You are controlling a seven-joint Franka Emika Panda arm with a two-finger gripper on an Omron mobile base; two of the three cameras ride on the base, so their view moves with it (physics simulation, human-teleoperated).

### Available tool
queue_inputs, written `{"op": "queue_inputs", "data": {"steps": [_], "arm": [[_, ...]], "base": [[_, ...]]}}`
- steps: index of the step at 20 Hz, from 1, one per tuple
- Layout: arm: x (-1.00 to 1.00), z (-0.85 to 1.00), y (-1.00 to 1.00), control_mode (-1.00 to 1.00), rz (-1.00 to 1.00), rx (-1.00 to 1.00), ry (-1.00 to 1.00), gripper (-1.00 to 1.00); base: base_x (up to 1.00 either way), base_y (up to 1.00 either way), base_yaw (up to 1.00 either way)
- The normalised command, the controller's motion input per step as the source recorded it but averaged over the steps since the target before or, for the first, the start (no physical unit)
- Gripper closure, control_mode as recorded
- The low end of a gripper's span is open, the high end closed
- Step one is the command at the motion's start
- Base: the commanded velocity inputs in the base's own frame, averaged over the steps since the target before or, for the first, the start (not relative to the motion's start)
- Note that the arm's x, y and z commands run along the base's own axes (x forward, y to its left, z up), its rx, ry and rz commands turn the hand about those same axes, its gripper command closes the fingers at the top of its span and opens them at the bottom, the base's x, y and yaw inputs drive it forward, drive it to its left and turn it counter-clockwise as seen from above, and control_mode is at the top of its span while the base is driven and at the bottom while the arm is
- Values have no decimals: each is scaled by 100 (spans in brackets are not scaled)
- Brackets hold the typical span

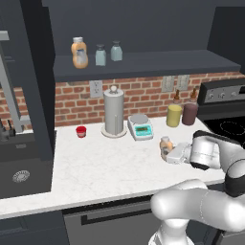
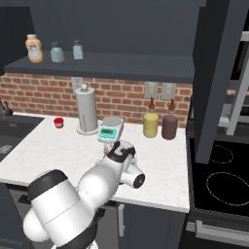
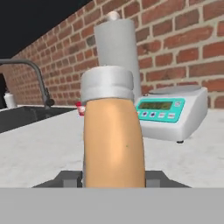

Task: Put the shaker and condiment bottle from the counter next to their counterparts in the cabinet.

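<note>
Condiment bottle (image 3: pixel 113 140) upright on white marbled counter (image 1: pixel 95 167)

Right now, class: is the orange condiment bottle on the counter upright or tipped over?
Upright. The condiment bottle stands on the counter with its whitish cap on top, between the open gripper's fingers.

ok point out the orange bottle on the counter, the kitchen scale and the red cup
condiment bottle (image 3: pixel 113 144): hand view, middle of its orange body
kitchen scale (image 1: pixel 140 127): left base view, its top plate
red cup (image 1: pixel 81 131): left base view, its side wall
</note>
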Motion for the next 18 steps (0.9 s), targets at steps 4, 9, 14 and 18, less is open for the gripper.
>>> {"op": "queue_inputs", "data": {"steps": [4,9,14,18], "arm": [[-57,98,-7,-100,-5,0,-19,100],[-33,100,3,-100,-5,-1,-6,100],[-2,100,0,-100,-5,-13,-3,100],[-1,100,8,-100,0,-1,0,100]], "base": [[0,0,0],[0,0,0],[0,0,0],[0,0,0]]}}
